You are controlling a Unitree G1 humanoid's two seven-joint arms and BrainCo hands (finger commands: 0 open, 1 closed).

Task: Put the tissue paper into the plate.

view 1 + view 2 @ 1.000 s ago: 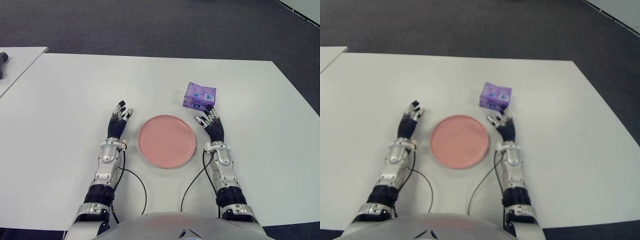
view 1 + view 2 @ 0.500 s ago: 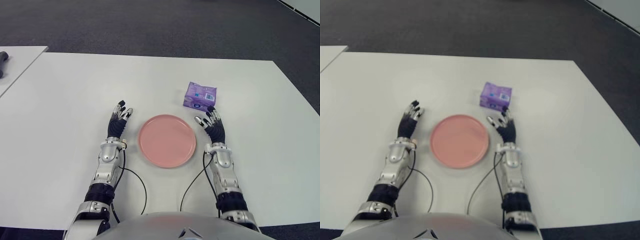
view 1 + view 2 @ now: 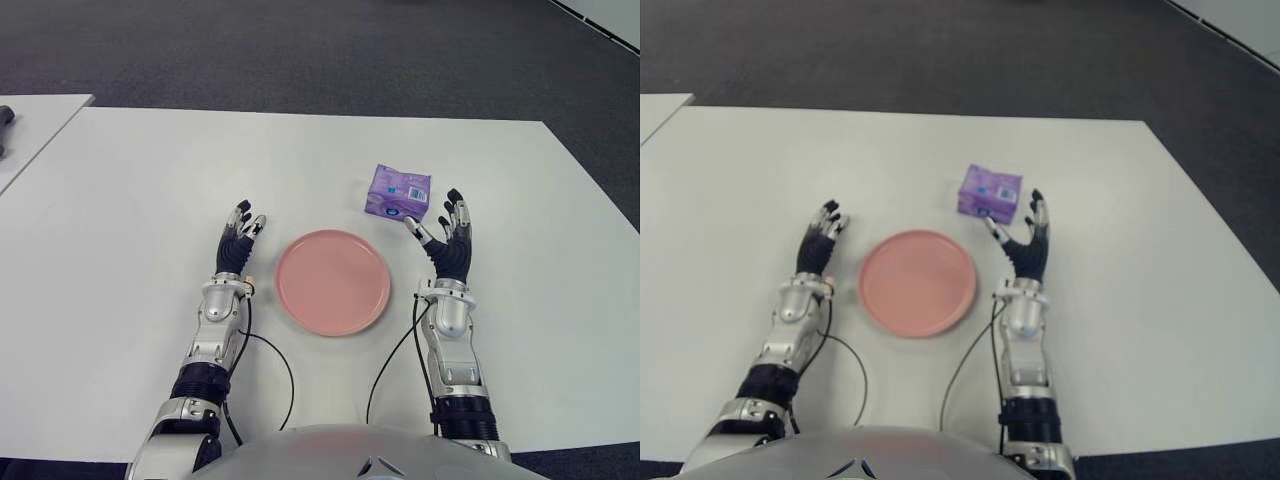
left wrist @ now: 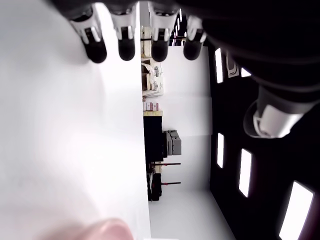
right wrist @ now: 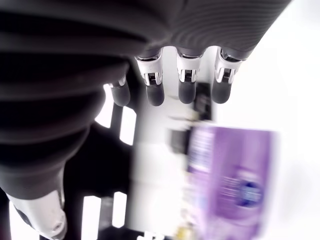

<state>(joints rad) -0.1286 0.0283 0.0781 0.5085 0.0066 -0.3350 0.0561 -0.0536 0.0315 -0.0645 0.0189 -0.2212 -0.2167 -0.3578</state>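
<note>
— What takes up most of the scene?
— A white table [image 3: 150, 180], with dark carpet [image 3: 300, 50] beyond its far edge and the corner of a second table [image 3: 30, 120] off to the robot's left.

— And on the table?
— A round pink plate [image 3: 332, 281] in the middle, nothing in it. The tissue pack [image 3: 398, 190], a small purple packet, lies on the table beyond the plate and to its right, apart from the rim.

— Where is the right hand?
— The right hand [image 3: 447, 245] is raised just beside the pack, on its near right side, palm turned toward it. Its fingers [image 5: 186, 82] are spread and straight, grasping nothing; the pack shows close in front of them in the wrist view.

— The left hand?
— The left hand [image 3: 238, 246] shows just left of the plate, fingers extended and relaxed, holding nothing.
</note>
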